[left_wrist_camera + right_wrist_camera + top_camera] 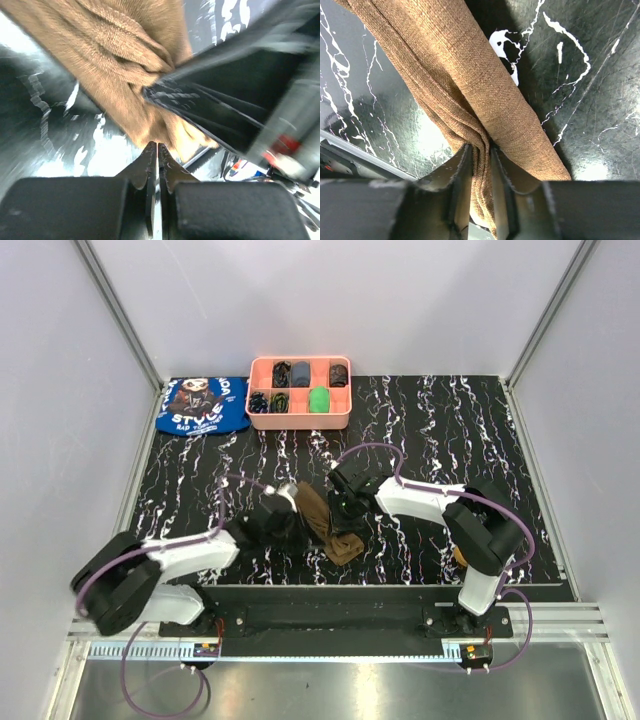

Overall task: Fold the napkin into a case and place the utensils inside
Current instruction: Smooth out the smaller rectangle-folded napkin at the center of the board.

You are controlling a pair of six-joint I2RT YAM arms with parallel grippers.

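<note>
The olive-brown napkin (322, 523) is bunched into a long twisted strip at the near middle of the table, between my two grippers. My right gripper (345, 508) is shut on it; in the right wrist view, folds of napkin (470, 85) run between the fingers (461, 172). My left gripper (287, 512) is shut; in the left wrist view its tips (157, 146) sit at the napkin's (130, 75) lower edge with no cloth seen between them. The utensils are not clearly in view. A small gold-brown bit (459, 557) shows behind the right arm.
A pink compartment tray (298, 424) with dark and green small items stands at the back of the marbled black table (450, 430). A blue cloth with a cartoon face (203, 405) lies left of it. White walls close in the sides and back.
</note>
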